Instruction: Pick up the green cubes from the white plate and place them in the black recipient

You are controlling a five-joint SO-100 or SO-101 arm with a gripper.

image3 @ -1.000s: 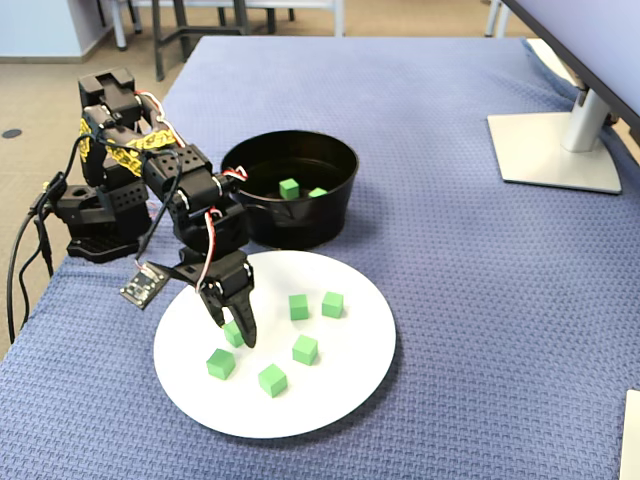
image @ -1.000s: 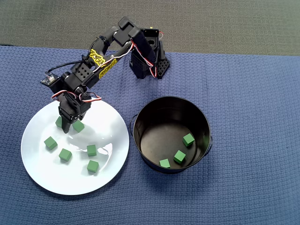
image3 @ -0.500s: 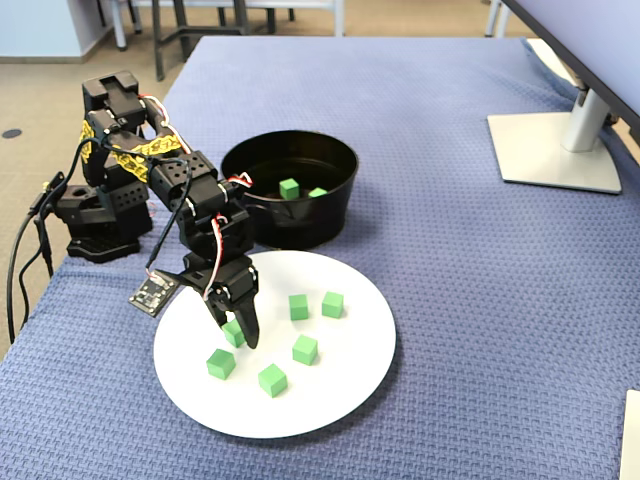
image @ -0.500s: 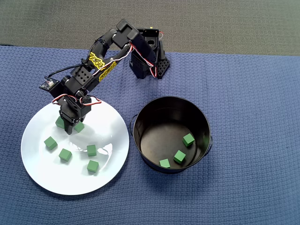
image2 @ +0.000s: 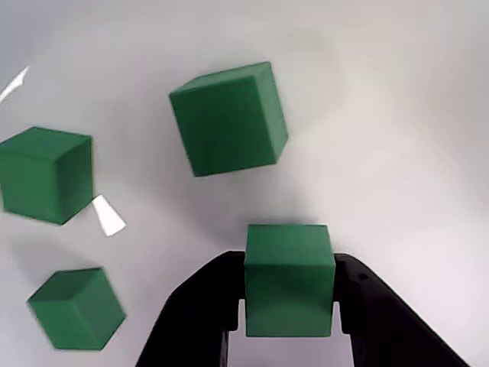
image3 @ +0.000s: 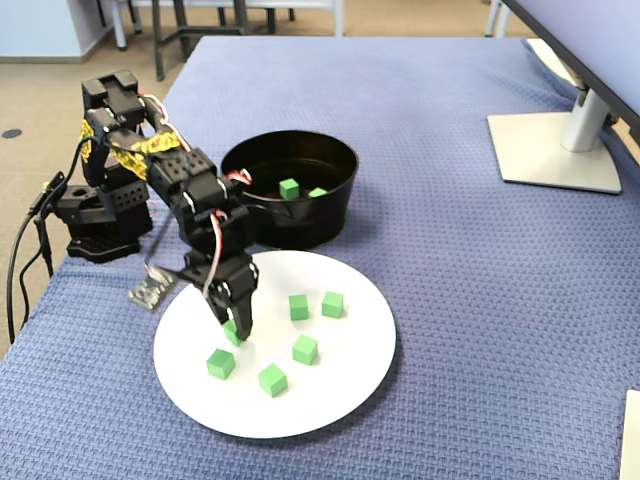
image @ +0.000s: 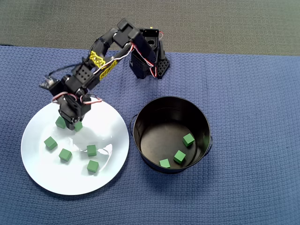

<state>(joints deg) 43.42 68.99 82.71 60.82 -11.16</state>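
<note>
A green cube is being gripped by the gripper near the white plate's left edge.

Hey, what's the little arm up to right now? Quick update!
Gripper shut on a cube, low over the plate. Five more cubes on the plate, three in the pot. Path to pot clear.

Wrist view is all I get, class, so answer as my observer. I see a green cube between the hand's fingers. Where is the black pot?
Observer: In the overhead view, the black pot stands to the right of the white plate.
Operator: Is anything in it?
Observer: Three green cubes lie on its floor.
Operator: How many are on the plate?
Observer: Six, counting the held cube.
</note>
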